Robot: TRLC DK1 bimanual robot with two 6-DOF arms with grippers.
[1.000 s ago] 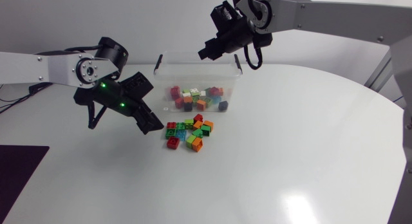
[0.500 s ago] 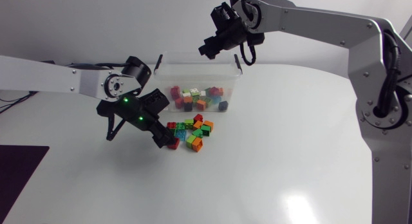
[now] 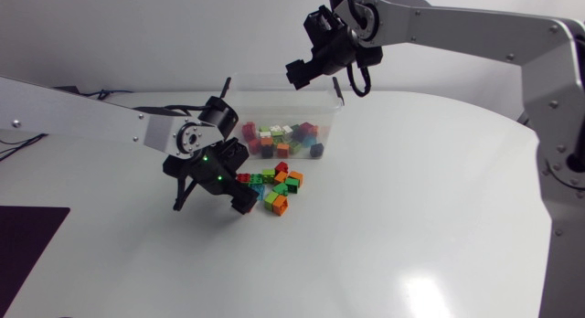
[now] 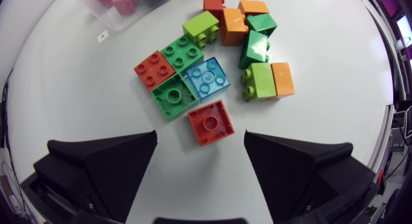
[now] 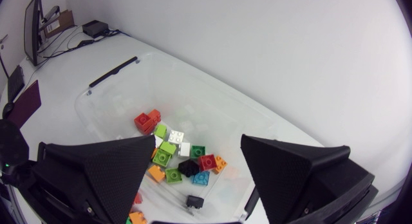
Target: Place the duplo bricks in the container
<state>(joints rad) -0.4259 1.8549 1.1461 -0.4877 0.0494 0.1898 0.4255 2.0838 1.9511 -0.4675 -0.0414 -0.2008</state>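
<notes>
White surface: left pincer point(image 4: 199, 143) had swung in from the side onto the loose duplo bricks point(image 3: 272, 190) beside the container point(image 3: 279, 80), wide open, empty, red brick point(image 4: 210, 121) at its fingertips, so a grasp looked next; right pincer point(image 3: 294, 73) gaped empty over the container.

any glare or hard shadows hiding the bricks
Head view: one glare patch on the table, far from the loose bricks; only soft shadow around the left gripper. Left wrist view: even light, faint shadows beside the bricks. Right wrist view: no strong glare on the clear container.
</notes>
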